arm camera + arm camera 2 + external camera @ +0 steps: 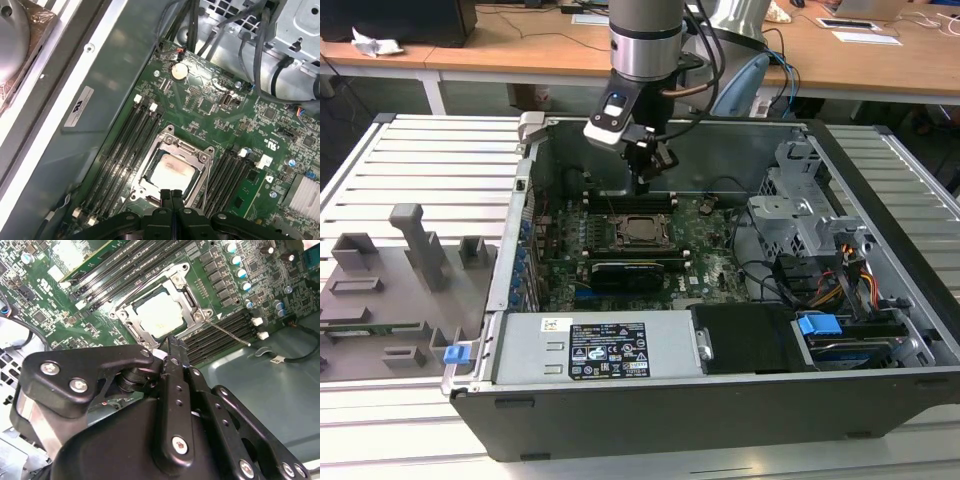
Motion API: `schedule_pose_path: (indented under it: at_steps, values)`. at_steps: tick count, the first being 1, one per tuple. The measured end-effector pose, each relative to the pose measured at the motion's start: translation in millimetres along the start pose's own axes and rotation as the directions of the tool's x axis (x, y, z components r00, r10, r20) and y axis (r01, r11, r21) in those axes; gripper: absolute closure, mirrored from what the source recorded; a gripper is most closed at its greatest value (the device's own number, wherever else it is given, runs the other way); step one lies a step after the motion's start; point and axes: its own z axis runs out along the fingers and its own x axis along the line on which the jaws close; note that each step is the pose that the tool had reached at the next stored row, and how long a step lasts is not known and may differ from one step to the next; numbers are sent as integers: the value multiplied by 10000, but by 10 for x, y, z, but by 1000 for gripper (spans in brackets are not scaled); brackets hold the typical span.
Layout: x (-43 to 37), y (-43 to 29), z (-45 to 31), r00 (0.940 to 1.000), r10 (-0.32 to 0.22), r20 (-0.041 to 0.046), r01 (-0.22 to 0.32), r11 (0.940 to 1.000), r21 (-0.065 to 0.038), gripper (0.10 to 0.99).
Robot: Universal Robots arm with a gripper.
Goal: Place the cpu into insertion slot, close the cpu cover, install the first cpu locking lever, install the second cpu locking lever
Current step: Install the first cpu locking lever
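One small flat square cpu [170, 172] with a silvery-tan metal face; seated in its socket on the green motherboard [210, 100], near the centre of the exterior view; judged light, rigid and fragile, to be held by its edges only, never by the face.

One thin silver metal square cpu cover [181, 148]; lying flat around the chip, whose face shows through the window; judged thin, springy sheet, best pressed on its rim.

One thin wire locking lever [230, 334]; standing out slantwise from a corner of the frame over the long black memory slots [127, 145]; apparently unlatched; judged springy and slippery, best taken near its free end.

One black two-finger gripper [170, 194]; fingers pressed together with nothing between them; tips hover above the socket; contact with the frame cannot be told.

One dark grey open computer case [670, 410]; lying on its side on a pale slatted metal table [430, 150]; silver drive cage [800, 200] and loose cables at the exterior view's right; room around the socket judged tight.

Several grey fixture blocks [420, 245] at the exterior view's left; wooden desks [520, 45] along the top of that frame.
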Motion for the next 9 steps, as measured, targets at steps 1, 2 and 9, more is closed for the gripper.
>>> schedule_pose_path:
  at_steps: [1,2,9]
  values:
    - [0,0,0,9999,-127,-6,127,9999,-1,980]
    - [0,0,0,9998,-180,-9,180,9998,-2,980]
    - [0,0,0,9988,-485,-24,485,9988,-5,980]
